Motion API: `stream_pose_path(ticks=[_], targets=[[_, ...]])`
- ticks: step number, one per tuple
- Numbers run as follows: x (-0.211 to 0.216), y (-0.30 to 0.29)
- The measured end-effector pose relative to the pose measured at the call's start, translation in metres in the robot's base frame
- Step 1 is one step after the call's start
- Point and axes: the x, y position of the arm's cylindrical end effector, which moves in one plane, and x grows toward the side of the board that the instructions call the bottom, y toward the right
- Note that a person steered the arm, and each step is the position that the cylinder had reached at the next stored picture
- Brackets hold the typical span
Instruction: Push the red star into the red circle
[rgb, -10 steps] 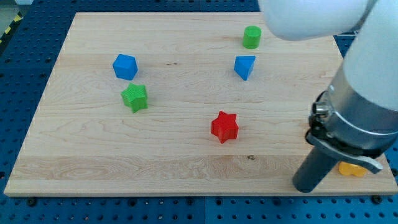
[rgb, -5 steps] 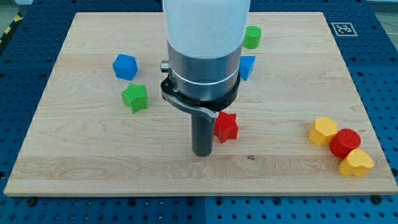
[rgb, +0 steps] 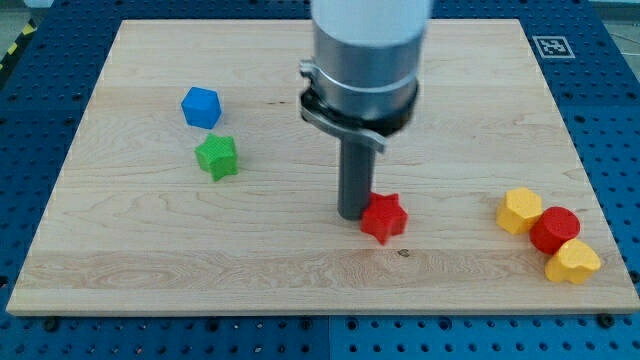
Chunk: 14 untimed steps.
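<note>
The red star (rgb: 384, 217) lies on the wooden board (rgb: 150, 250), right of centre and low in the view. My tip (rgb: 352, 214) is down on the board, touching the star's left side. The red circle (rgb: 555, 230) lies near the view's right edge, far to the star's right, wedged between two yellow blocks.
A yellow block (rgb: 521, 210) touches the red circle's upper left and a yellow heart (rgb: 573, 262) its lower right. A blue cube (rgb: 201, 107) and a green star (rgb: 217, 157) lie at the left. The arm's body hides the board's upper middle.
My tip swept from the board's right to the red star's left side, then moved right, pushing the star a little to the right and down. The other blocks have not moved.
</note>
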Motion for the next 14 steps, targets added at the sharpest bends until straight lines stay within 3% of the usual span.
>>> stream_pose_path(ticks=[2,5,11,12,14], targets=[[0.024,0.007],[0.027,0.026],[-0.005,0.029],[-0.002,0.053],[0.034,0.058]])
